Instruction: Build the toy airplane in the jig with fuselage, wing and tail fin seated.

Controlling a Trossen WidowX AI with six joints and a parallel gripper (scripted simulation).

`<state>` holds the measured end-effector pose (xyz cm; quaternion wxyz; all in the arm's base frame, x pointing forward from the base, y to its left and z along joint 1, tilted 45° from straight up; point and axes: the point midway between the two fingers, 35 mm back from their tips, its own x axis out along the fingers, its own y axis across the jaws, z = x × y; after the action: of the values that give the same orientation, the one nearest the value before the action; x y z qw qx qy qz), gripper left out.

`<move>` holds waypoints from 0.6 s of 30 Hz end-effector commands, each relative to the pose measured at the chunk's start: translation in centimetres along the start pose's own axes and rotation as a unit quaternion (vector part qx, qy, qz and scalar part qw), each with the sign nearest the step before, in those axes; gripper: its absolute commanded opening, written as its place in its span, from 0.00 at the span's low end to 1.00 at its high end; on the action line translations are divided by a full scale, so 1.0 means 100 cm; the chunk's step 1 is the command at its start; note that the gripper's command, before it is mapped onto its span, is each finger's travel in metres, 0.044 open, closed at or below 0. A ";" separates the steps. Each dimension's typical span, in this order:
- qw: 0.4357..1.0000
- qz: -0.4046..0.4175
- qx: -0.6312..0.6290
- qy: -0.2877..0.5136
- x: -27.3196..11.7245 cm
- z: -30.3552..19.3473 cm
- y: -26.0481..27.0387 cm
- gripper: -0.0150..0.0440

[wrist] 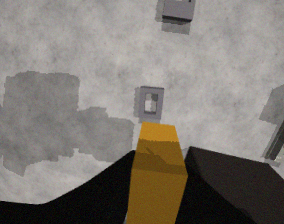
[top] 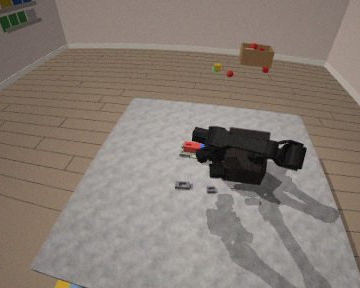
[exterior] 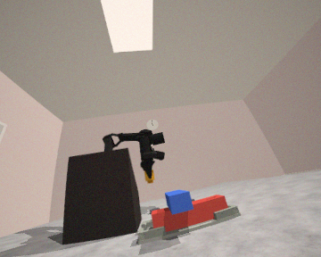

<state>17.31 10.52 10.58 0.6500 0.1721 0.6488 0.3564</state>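
Toy airplane, in parts: one red fuselage (top: 191, 147) (exterior: 208, 207), lying lengthwise in the grey-green cradle (top: 188, 155) (exterior: 227, 213) (wrist: 279, 142), on the mat (top: 133, 210) (exterior: 279, 214) (wrist: 93, 45). One blue wing (top: 202, 146) (exterior: 179, 202), set across the top of the fuselage; whether its tab is fully down cannot be told. One orange tail fin (exterior: 149, 179) (wrist: 158, 175), held aloft, apart from the fuselage. One black gripper (exterior: 147, 171) (wrist: 153, 160), closed on the tail fin, its fingers on either side. One black arm (top: 243, 142) (exterior: 134, 136), mounted on a dark block (top: 250, 175) (exterior: 98, 196). Two small grey holders: the larger (top: 183, 185) (wrist: 178, 10) and the smaller (top: 211, 190) (wrist: 151, 103), apart from each other on the mat, the smaller showing a rectangular opening.
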 end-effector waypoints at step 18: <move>1.000 0.005 0.003 -0.006 -0.016 0.026 -0.017 0.25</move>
<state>19.64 9.16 10.99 0.6491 0.1829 0.6464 0.3569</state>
